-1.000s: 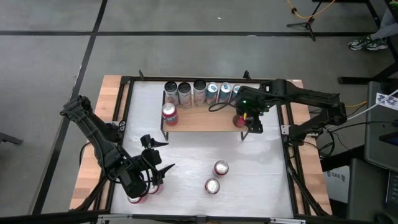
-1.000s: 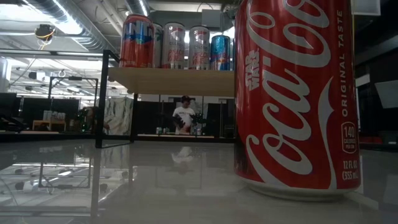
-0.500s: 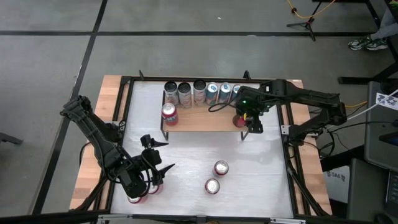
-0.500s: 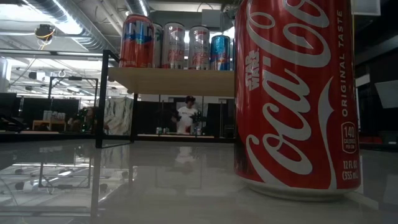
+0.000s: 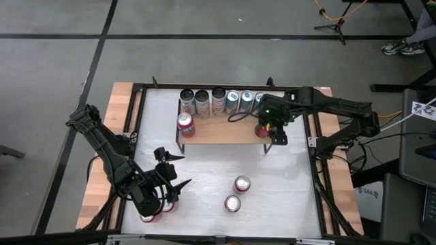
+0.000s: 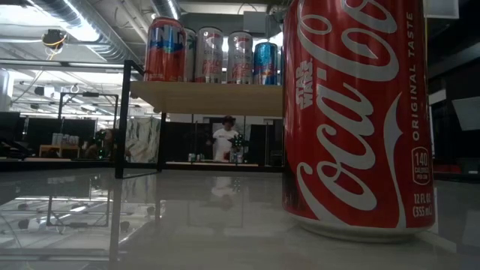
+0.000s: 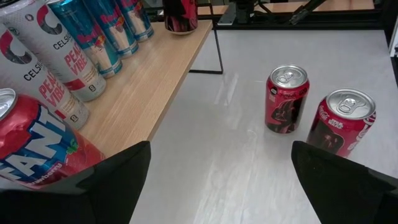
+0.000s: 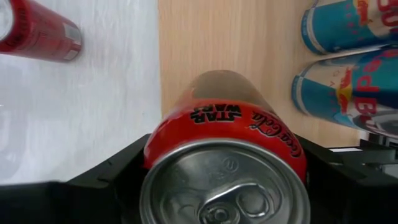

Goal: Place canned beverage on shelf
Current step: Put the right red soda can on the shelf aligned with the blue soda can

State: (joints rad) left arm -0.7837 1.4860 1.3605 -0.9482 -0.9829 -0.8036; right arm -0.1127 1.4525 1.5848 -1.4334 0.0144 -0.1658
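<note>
Right wrist view shows us the right gripper [image 8: 224,180] clasping a red Coca-Cola "Star Wars" can [image 8: 227,137] on the shelf [image 5: 221,131], beside Red Bull cans [image 8: 348,28]. We see the left gripper [image 5: 172,175], fingers spread and empty, well apart from the shelf.

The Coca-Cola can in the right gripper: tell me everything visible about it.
The Coca-Cola can is red aluminium with black script and Star Wars lettering, its silver lid and pull tab unopened. It stands upright at the right end of the shelf, over the light wood plank, and whether its base rests there is hidden. The right gripper has its jaws closed on its sides. Blue Red Bull cans stand apart behind it.
</note>
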